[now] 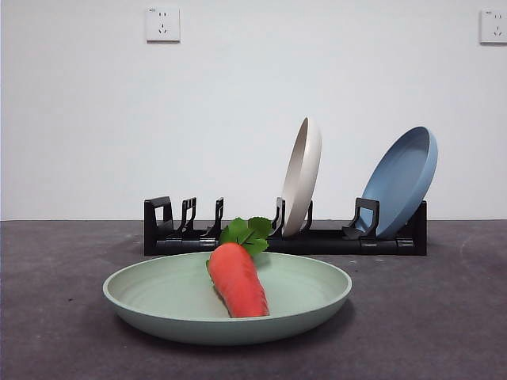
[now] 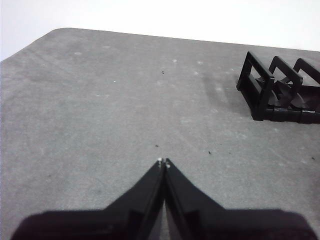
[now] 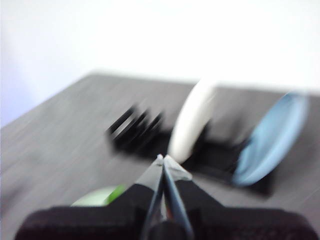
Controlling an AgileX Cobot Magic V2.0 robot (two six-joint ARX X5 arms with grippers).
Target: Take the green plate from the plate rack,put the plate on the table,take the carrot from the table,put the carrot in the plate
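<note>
The green plate (image 1: 166, 294) lies flat on the table (image 1: 444, 317) in front of the plate rack (image 1: 317, 241). The carrot (image 1: 236, 279) rests inside it, leaves toward the rack. Neither gripper shows in the front view. My left gripper (image 2: 163, 162) is shut and empty over bare table, with one end of the plate rack (image 2: 280, 90) off to its side. My right gripper (image 3: 163, 159) is shut and empty, in a blurred view above the plate rack (image 3: 145, 137). A sliver of the green plate (image 3: 97, 197) shows beside its jaws.
A cream-beige plate (image 1: 303, 176) and a blue plate (image 1: 405, 180) stand upright in the rack's right half. In the right wrist view the cream plate (image 3: 192, 120) and blue plate (image 3: 270, 140) appear blurred. A white wall with two sockets rises behind.
</note>
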